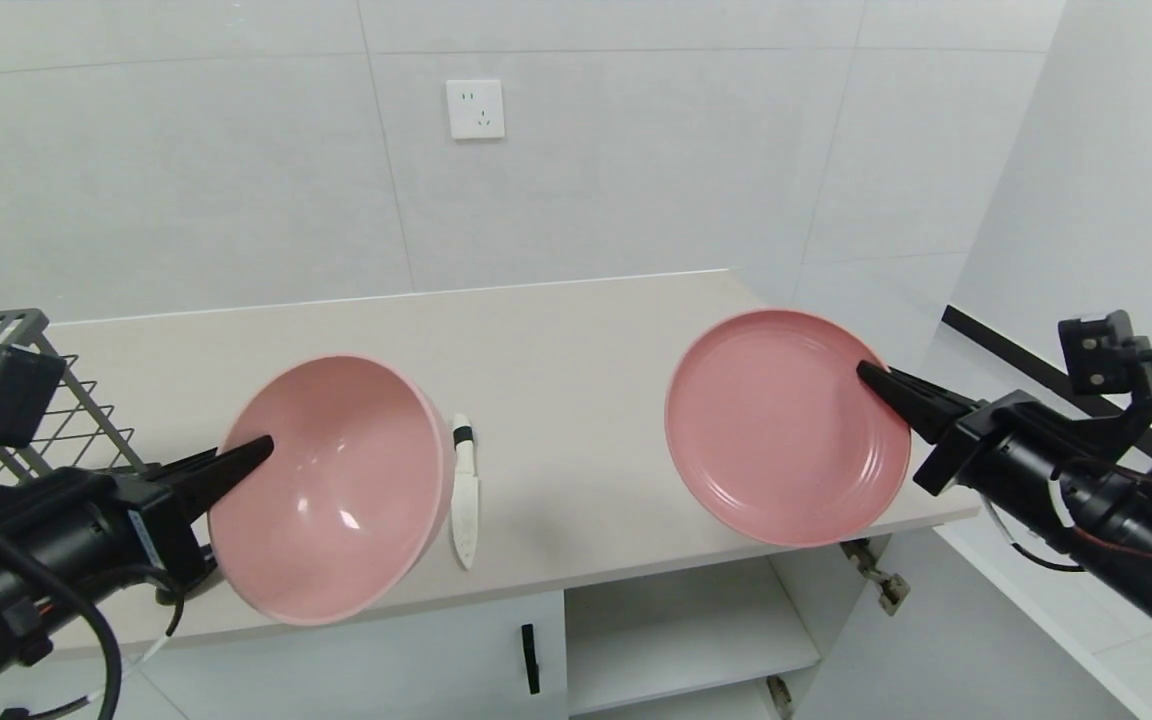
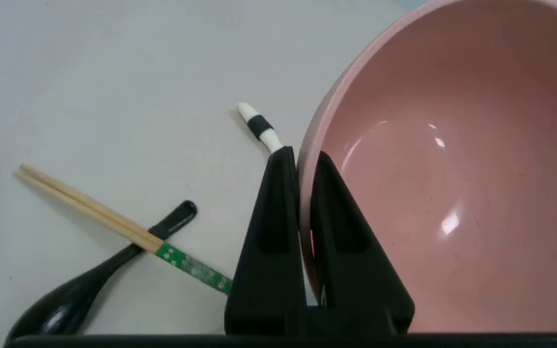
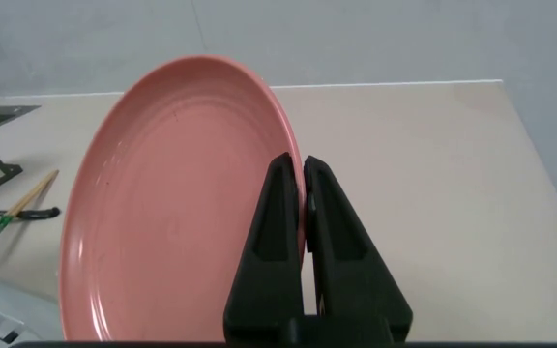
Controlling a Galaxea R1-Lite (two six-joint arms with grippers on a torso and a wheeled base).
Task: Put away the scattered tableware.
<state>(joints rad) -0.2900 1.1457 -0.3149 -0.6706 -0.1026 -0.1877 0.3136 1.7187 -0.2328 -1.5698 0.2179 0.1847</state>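
left gripper [image 1: 264,445] pinches the rim of the tilted bowl [image 1: 336,500] at lower left, right gripper [image 1: 864,370] pinches the rim of the raised plate [image 1: 776,440] at right, knife [image 1: 463,490] lying between them on the counter [image 1: 556,330].

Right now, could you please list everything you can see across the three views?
bowl: 1, pink, tilted over the counter's left part
plate: 1, pink, tilted at the counter's right end
knife: 1, white with black band, flat beside the bowl
chopsticks: 1 pair, wooden, green-ended, lying across the spoon's handle
spoon: 1, black, on the counter
wire rack: 1, grey, counter's far left
wall socket: 1, white, tiled wall
counter: 1, beige
left gripper: 1, black, clamping the bowl's rim
right gripper: 1, black, clamping the plate's rim
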